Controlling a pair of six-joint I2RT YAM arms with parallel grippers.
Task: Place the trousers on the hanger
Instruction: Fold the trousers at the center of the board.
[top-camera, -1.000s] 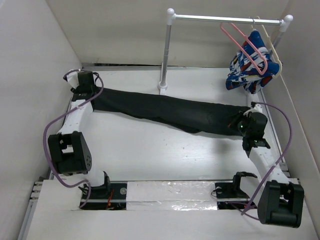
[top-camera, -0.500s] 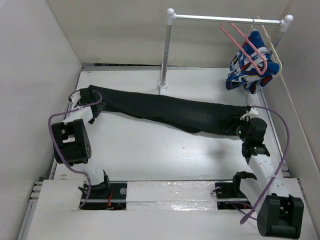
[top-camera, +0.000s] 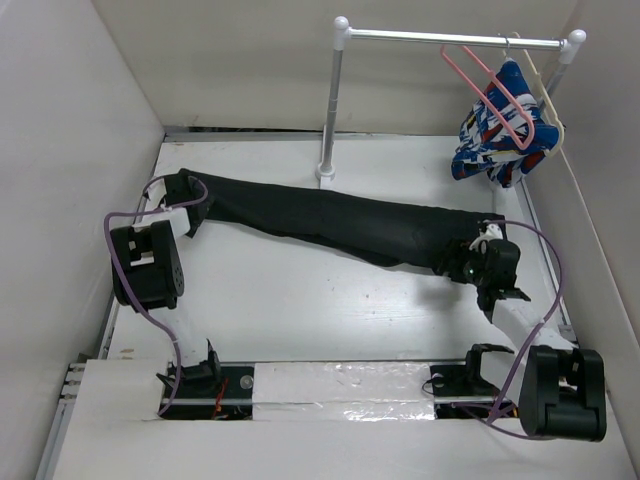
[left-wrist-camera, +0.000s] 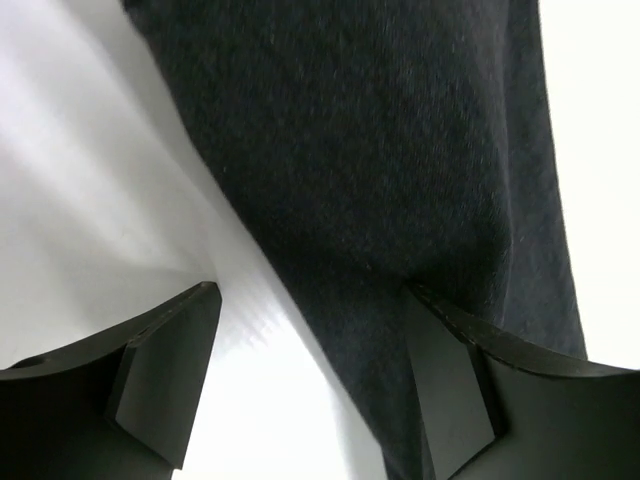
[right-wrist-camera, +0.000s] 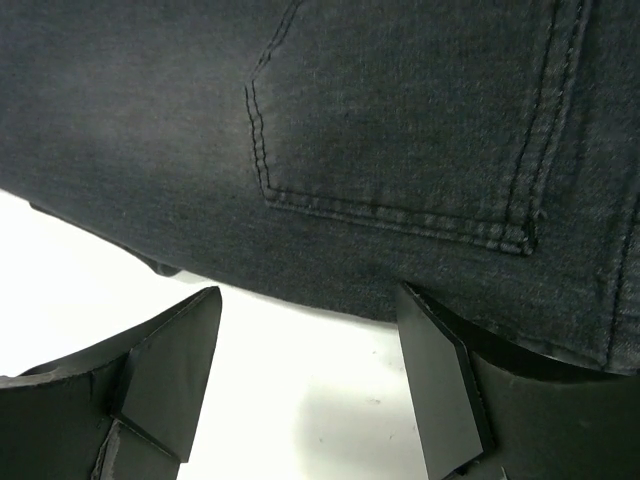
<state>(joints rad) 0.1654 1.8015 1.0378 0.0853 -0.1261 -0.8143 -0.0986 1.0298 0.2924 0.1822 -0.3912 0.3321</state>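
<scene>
Nearest, at the front edge of the bench (top-camera: 300, 300), the two arm bases sit side by side, and each arm reaches out to one end of the trousers (top-camera: 330, 220). The left arm's fingers (left-wrist-camera: 170, 360) are spread wide at the left end of the cloth. In the left wrist view, black fabric fills the gap between them and runs up against the inner face of the right-hand finger, while the other finger stands over bare white bench. They grip nothing. The right arm's fingers (right-wrist-camera: 175, 350) are likewise wide apart at the right end of the garment. In the right wrist view, a stitched back pocket (right-wrist-camera: 400, 130) lies just beyond the tips, and the cloth edge meets the right-hand finger.

The trousers lie flat on the bench as one long black band, running from the far left corner down to the right side. Behind them, a white post (top-camera: 330, 110) rises from the bench and carries a metal rail (top-camera: 430, 37). The hanger (top-camera: 490, 95), thin and pink, hooks on the rail towards its right end and carries no cloth. Just beside it, a cream hanger (top-camera: 548, 105) holds a blue, white and red patterned garment (top-camera: 495, 145).
</scene>
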